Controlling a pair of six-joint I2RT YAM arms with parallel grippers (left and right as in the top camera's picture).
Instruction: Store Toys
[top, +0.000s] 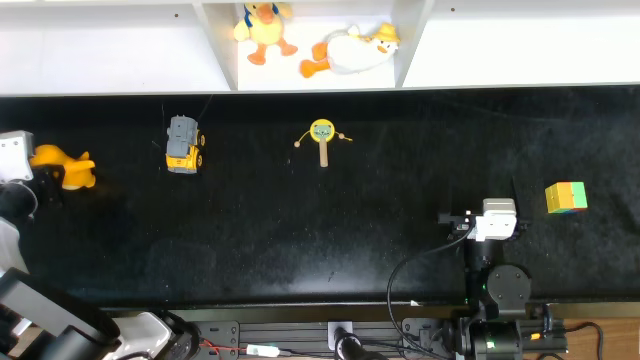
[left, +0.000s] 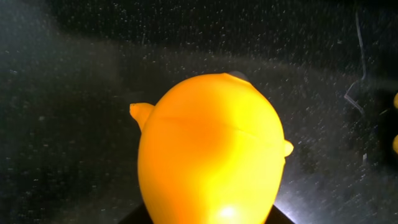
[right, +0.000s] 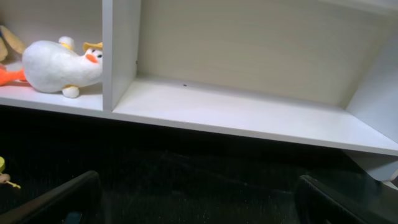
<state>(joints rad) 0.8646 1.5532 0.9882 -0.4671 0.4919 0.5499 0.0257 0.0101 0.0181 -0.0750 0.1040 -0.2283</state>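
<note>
The glossy orange rounded plastic toy (top: 62, 166) lies at nine o'clock on the black worktop (top: 300, 230), just beside the left pincer (top: 42, 172), which is closing. The toy seems light and slippery, so the wide body is best to grip. The right pincer (right: 199, 196) is released.

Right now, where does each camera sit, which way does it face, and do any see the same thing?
Top view: fixed overhead, looking down on the black table and white shelf; left arm and right arm both show.
Left wrist view: on the left arm's wrist, close on an orange toy.
Right wrist view: on the right arm's wrist, facing the shelf; its open fingers show.
Shared: top and right wrist views both show the white plush duck; top and left wrist, the orange toy.
</note>
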